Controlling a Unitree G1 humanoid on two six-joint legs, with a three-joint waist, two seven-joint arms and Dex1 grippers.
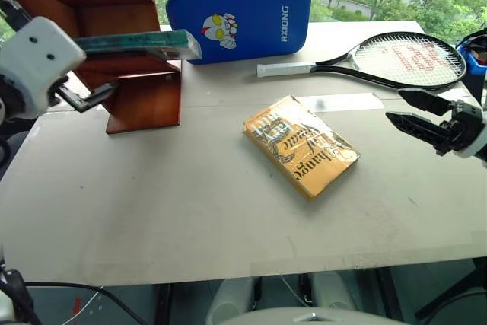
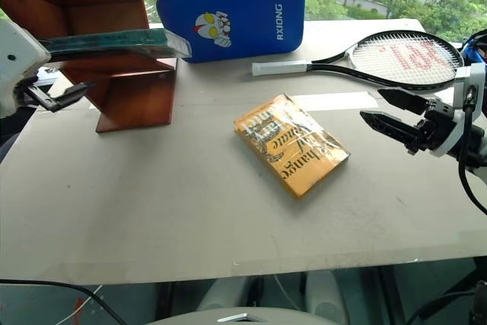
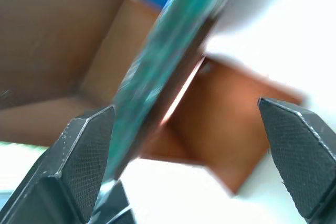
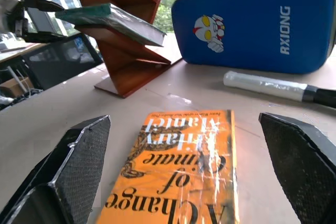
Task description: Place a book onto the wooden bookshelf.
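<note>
- While the left gripper (image 1: 87,100) sits at nine o'clock of the table (image 1: 190,211), its two black fingers are spread apart and hold nothing.
- Just beside it, at about ten o'clock, stands the wooden bookshelf (image 1: 144,100), red-brown with slanted sides.
- On one of its boards lies the book (image 1: 137,42), thick and teal-green with a shiny cover. One end sticks out past the shelf toward the middle of the table.
- In the left wrist view the book (image 3: 157,77) runs up between the open fingers, close to one finger (image 3: 86,150), but I cannot tell if it touches.
- My guess is that the book is already set down and let go, so the putting step looks about done.
- Next, the left arm should pull straight away from the shelf and not bump the end that sticks out, or the book could slide off.
- At twelve o'clock a blue padded case (image 1: 240,13) stands on its edge, with a cartoon face on it.
- Near the middle, a bit toward three o'clock, a yellow-orange book (image 1: 300,144) lies flat. It is not the one for this job.
- At about one to two o'clock a racket (image 1: 380,62) lies flat on the table.
- At three o'clock the right gripper (image 1: 407,109) hangs over the table edge, fingers wide apart and empty.
</note>
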